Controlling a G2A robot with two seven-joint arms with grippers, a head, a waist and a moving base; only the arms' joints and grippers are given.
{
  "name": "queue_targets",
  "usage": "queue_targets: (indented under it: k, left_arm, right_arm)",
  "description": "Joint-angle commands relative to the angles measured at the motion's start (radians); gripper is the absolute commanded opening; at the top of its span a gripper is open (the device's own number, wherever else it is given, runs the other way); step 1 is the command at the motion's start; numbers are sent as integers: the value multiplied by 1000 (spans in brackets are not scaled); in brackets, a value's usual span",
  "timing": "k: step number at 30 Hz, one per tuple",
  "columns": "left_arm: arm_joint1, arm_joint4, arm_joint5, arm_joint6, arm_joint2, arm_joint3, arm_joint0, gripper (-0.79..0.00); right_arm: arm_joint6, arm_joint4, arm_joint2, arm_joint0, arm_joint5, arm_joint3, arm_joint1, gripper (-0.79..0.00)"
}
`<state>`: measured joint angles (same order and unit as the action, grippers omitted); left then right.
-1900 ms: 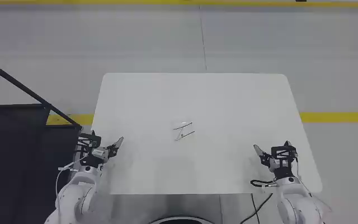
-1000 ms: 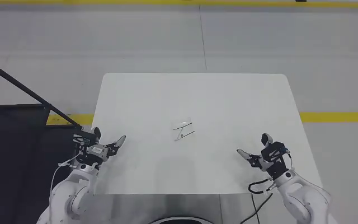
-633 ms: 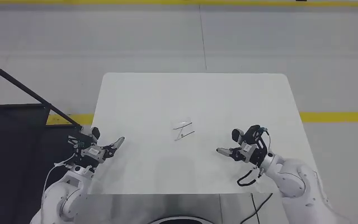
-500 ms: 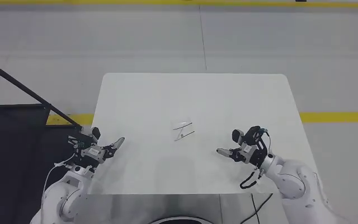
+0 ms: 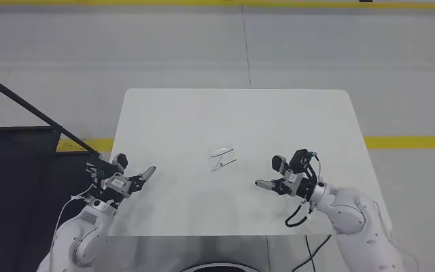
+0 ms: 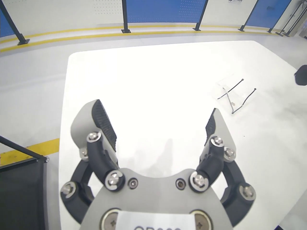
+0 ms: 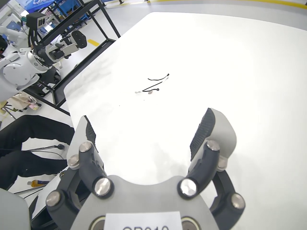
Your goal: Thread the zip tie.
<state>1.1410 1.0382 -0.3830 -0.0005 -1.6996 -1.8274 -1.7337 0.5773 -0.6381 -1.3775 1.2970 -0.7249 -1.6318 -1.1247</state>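
Left gripper (image 5: 134,165) at the near-left edge of the white table (image 5: 204,115), jaws spread wide, holding nothing. Your right gripper (image 5: 268,173) sits over the near-right side, equally wide, also holding nothing. You'll see the zip ties (image 5: 222,158), thin black strands loosely crossed, lying flat mid-table, between both grippers and well apart from each.

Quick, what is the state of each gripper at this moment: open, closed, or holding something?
Left gripper: open, holding nothing.
Right gripper: open, holding nothing.
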Motion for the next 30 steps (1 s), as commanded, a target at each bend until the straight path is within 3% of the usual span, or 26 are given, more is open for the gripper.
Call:
queue_targets:
  k: [1, 6, 9, 13, 22, 30]
  left_arm:
    - [-3, -71, -53, -50, -12, 10, 7, 0]
    - [-12, -233, -159, -181, -42, 52, 36, 0]
    - [-19, -348, -213, -282, -52, 78, 56, 0]
    - [-29, -487, -229, -435, -57, 124, 105, 0]
    - [-29, -487, -229, -435, -57, 124, 105, 0]
    - [-33, -527, -234, -455, -44, 105, 97, 0]
  right_arm:
    - [147, 110, 49, -67, 36, 32, -1, 0]
    - [335, 293, 147, -207, 111, 125, -11, 0]
    - [392, 353, 191, -273, 145, 187, -18, 0]
    - [392, 353, 191, -273, 145, 187, -18, 0]
    - [390, 360, 197, -268, 158, 190, -19, 0]
    - [490, 546, 259, -377, 247, 321, -33, 0]
